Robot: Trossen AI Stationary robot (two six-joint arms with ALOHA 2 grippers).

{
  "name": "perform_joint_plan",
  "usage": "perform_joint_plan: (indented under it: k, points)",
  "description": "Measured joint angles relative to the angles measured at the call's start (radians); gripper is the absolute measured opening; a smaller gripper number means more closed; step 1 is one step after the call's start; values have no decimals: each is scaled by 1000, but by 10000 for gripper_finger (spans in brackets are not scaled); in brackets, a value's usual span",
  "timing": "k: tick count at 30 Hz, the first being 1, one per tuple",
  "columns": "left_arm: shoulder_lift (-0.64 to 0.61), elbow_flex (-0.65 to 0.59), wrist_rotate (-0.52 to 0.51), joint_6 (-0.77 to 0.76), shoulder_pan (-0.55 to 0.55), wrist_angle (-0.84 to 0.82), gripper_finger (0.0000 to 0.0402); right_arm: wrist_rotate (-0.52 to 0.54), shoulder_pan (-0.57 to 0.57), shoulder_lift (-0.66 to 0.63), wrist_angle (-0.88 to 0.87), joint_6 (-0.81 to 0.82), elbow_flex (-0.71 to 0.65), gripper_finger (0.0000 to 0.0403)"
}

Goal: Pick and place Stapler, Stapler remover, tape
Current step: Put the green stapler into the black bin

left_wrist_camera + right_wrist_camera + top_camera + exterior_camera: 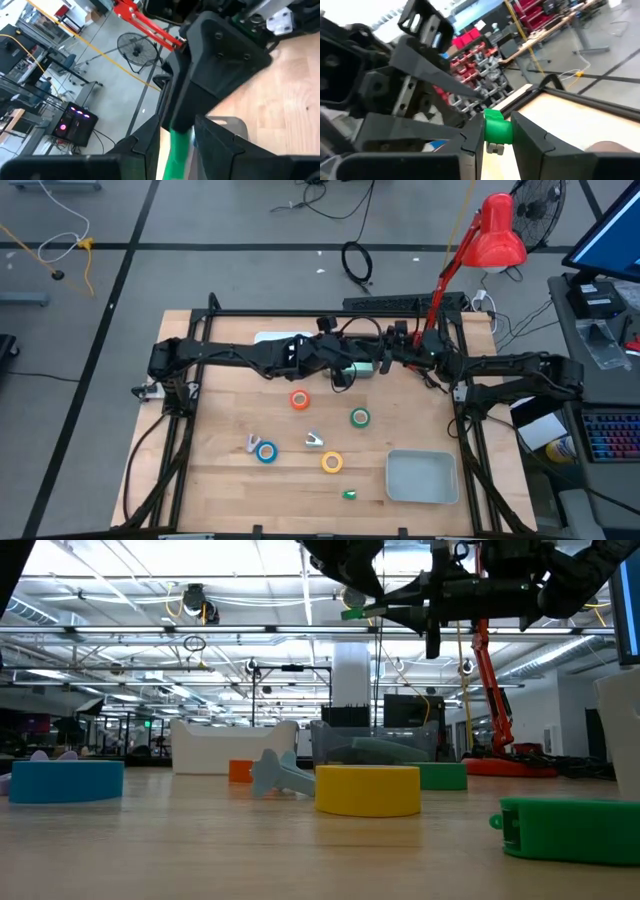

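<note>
**Hazards**

1. Both arms meet in the air above the back middle of the counter (pixel 230 410). A green object (pixel 355 612), which I judge to be the stapler, sits between the two claws, well clear of the wood.
2. The right claw (pixel 496 120) is pinching the green object by one end. The same object also lies inside the left claw (pixel 177 127), but I cannot tell whether that claw is gripping it or has let go.
3. If one claw lets go before the other has a firm hold, the object will likely drop onto the counter and may bounce among the rolls below.
4. The right claw's hold is near the object's end. I judge that the object could pivot or slip when the arm swings.
5. If both claws are clamped and either arm pulls away, the object could twist or be wrenched loose.
6. The wrists are crowded together, so a careless retreat risks arm-to-arm contact.

**Inventory**

- Tape rolls: four, all flat on the counter and apart from each other: orange tape (pixel 299 400), green tape (pixel 359 417), blue tape (pixel 266 451), yellow tape (pixel 332 462).
- Small pale tools: two (pixel 313 440) (pixel 252 443), probably stapler removers. The second lies just beside the blue roll.
- Small green piece (pixel 349 494): one, near the tray.
- Tray (pixel 395 480): one, with nothing in it that I can see.
- Airborne green object: one.
</note>
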Motion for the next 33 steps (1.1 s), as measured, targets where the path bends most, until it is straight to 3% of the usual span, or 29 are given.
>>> perform_joint_plan:
  k: [6, 10, 14, 16, 20, 22, 28, 33]
  points:
    - [0, -1, -54, 18, 0, -9, 127, 3, -15, 0, -10, -10, 0, 67]
    - [-4, -1, -225, 94, 0, -33, 128, 4, -39, -1, -58, -28, 1, 67]
    - [-33, -2, -377, -5, 8, -191, 128, 5, -61, 0, -68, -37, 2, 67]
    - [-56, -2, -320, -142, 21, -354, 129, 4, -67, 5, -67, -42, 2, 67]
    - [-87, -3, -36, -433, 83, -592, 129, 4, -69, 42, -91, -59, 38, 67]
    - [-90, -3, 35, -504, 110, -650, 129, -1, -65, 77, -118, -82, 79, 67]
    - [-89, -4, 41, -561, 137, -727, 129, -4, -51, 175, -294, -165, 211, 67]
    - [-108, -62, 40, -599, 160, -719, 129, -25, -52, 169, -457, -193, 256, 68]
